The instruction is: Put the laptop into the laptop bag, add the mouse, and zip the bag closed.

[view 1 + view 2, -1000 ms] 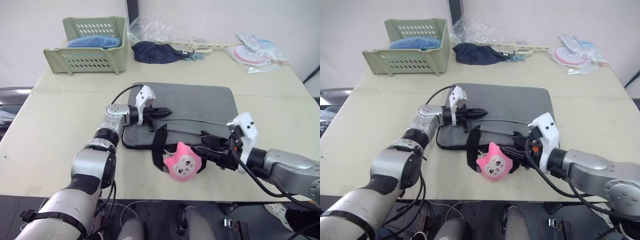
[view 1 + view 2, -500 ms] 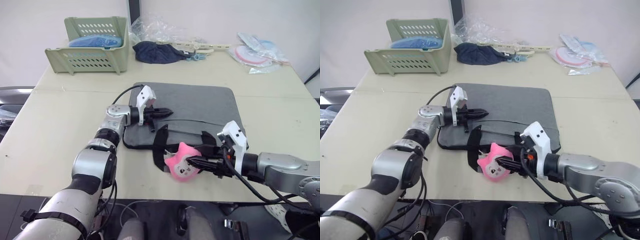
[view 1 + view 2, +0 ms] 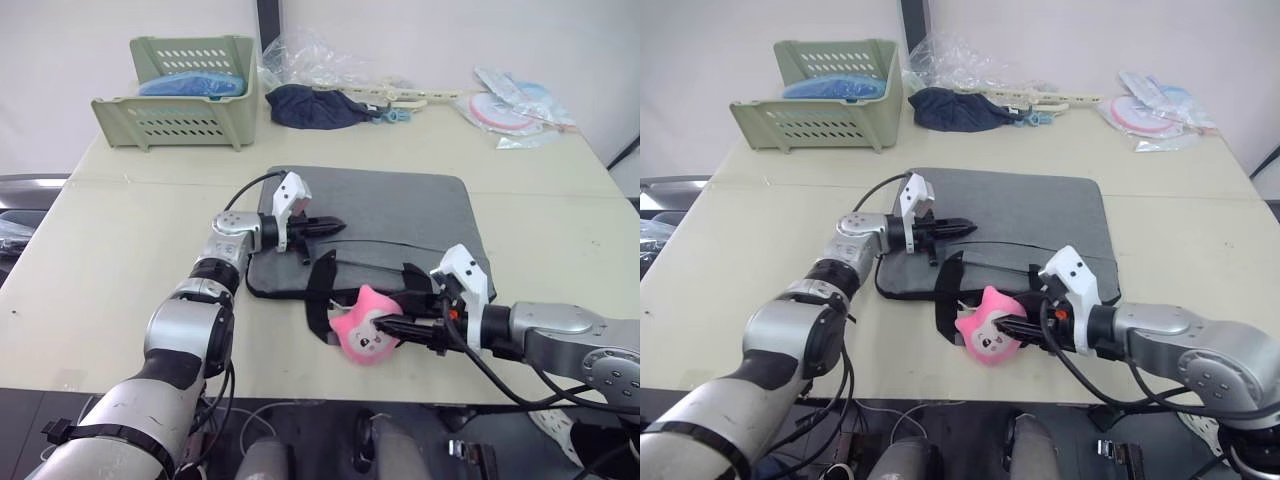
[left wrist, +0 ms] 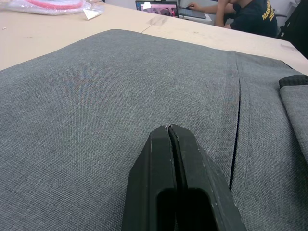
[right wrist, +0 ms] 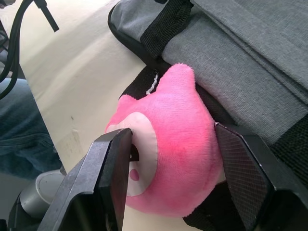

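Laptop bag (image 3: 390, 215) flat, right fingers (image 5: 115, 159) straddling pink plush (image 5: 168, 154)

The right gripper (image 5: 171, 159) has moved in around the pink plush (image 5: 168, 159), jaws apart.

Laptop bag (image 3: 380, 225) mid-table; plush (image 3: 362, 325) at its front edge; basket (image 3: 180, 92) behind-left.
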Motion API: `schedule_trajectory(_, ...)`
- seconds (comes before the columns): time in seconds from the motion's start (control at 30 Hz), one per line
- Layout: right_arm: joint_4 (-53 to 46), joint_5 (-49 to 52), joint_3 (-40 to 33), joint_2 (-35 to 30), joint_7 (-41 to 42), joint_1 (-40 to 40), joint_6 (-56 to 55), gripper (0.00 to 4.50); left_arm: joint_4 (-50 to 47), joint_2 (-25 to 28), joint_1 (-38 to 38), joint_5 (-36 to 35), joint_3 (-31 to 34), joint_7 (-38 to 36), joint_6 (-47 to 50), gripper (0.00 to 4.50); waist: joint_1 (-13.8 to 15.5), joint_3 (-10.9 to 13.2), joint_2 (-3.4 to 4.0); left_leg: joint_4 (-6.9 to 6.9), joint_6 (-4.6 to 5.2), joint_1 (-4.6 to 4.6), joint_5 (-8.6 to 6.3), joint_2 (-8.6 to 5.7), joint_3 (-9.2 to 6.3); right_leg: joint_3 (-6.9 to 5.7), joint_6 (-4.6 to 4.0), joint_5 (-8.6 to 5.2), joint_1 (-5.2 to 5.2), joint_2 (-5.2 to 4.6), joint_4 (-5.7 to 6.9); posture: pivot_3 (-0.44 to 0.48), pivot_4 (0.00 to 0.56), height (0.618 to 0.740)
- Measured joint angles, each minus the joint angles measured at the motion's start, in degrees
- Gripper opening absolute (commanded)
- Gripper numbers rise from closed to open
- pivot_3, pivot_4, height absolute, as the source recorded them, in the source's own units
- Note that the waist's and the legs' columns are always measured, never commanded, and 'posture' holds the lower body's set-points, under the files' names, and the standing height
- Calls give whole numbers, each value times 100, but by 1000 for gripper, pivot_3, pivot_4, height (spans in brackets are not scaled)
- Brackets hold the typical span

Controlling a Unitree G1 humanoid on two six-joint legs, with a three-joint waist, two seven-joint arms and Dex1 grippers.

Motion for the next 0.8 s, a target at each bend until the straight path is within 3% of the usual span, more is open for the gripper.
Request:
schedule_trajectory(0.23,48,-499,411,5,419,-17,10,3069,0,-23,8,0,14,64,15,75,4,0,0,-1,3,10,-2,0,0,0,0,0,11,-1,-4,0,150,740)
schedule_trajectory(0.33,59,-586,420,5,494,-16,10,2337,0,-27,8,0,19,68,16,0,7,0,0,-1,3,10,-2,0,0,0,0,0,12,-1,-4,0,150,740)
schedule_trajectory(0.53,107,-804,441,96,639,-10,18,38,5,-32,8,0,36,108,23,0,10,0,0,-1,3,12,-2,0,0,0,0,0,13,-1,-4,0,150,740)
schedule_trajectory(0.8,150,-884,434,216,673,-14,117,11,-17,-32,49,24,-6,81,9,0,9,0,0,-2,4,21,-2,0,0,1,0,0,21,-1,-4,0,150,740)
